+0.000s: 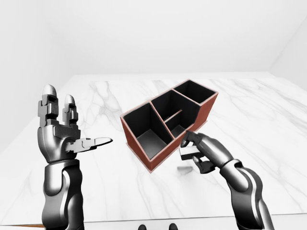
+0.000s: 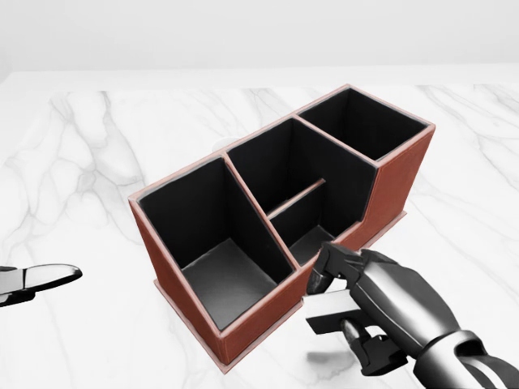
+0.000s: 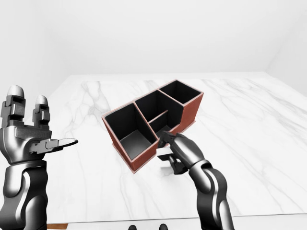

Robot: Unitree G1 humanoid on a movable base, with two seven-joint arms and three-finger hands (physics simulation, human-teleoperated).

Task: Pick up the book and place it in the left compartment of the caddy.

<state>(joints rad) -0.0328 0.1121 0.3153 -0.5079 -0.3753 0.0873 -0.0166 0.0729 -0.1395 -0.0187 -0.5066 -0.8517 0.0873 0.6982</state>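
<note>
The red-brown caddy (image 2: 397,182) with black insides stands slantwise on the marble table (image 2: 89,162). Its left compartment (image 2: 227,279) holds nothing. My right hand (image 2: 334,306) is shut on the book (image 2: 327,314), a small dark volume with white page edges. It hangs just above the table, beside the caddy's lower wall below the middle compartment, and throws a faint shadow beneath it. My left hand (image 1: 72,139) is raised upright at the left of the left-eye view, fingers open and holding nothing, well apart from the caddy.
The white marble tabletop stretches all round the caddy. Its near edge (image 1: 158,221) runs along the bottom of the left-eye view. Plain white walls stand behind. In the head view only a fingertip (image 2: 45,277) of my left hand shows.
</note>
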